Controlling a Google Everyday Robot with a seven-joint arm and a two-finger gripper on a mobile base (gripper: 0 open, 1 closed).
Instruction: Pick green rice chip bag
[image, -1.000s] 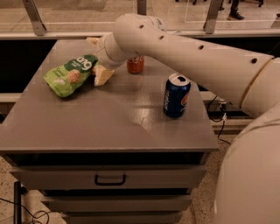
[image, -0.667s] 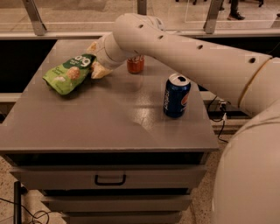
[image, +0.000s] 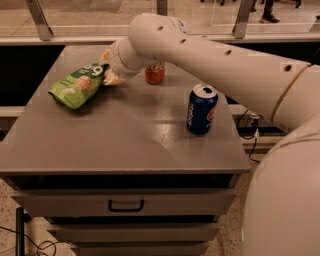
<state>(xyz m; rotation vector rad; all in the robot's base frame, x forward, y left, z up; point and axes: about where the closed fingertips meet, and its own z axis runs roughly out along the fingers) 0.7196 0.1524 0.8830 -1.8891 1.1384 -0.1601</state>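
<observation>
Currently, the green rice chip bag (image: 76, 86) is found near the far left corner of the grey tabletop (image: 125, 145), set a little in from the left edge. Its crinkled light-green body lies at a slant, with the lower end pointing toward the left edge and the dark-green band with white letters raised toward the far edge. Pictures of round pale cakes can be made out on its face, and a shadow is cast under it on the near side.

The gripper (image: 107, 68) is placed at the bag's upper right end, close to the far edge. One pale finger is seen above that end and the other finger (image: 114, 78) below it, so the bag's end is between the two as they close. The white arm (image: 215, 55) is stretched in from the right side, across the far right corner and along the far edge.

A red can (image: 155, 74) stands upright by the middle of the far edge, just beside the gripper and partly covered by the arm. A blue soda can (image: 201, 110) stands upright near the right edge, well apart from the bag. Under the near edge a drawer (image: 75, 204) with a dark handle (image: 126, 205) is visible.
</observation>
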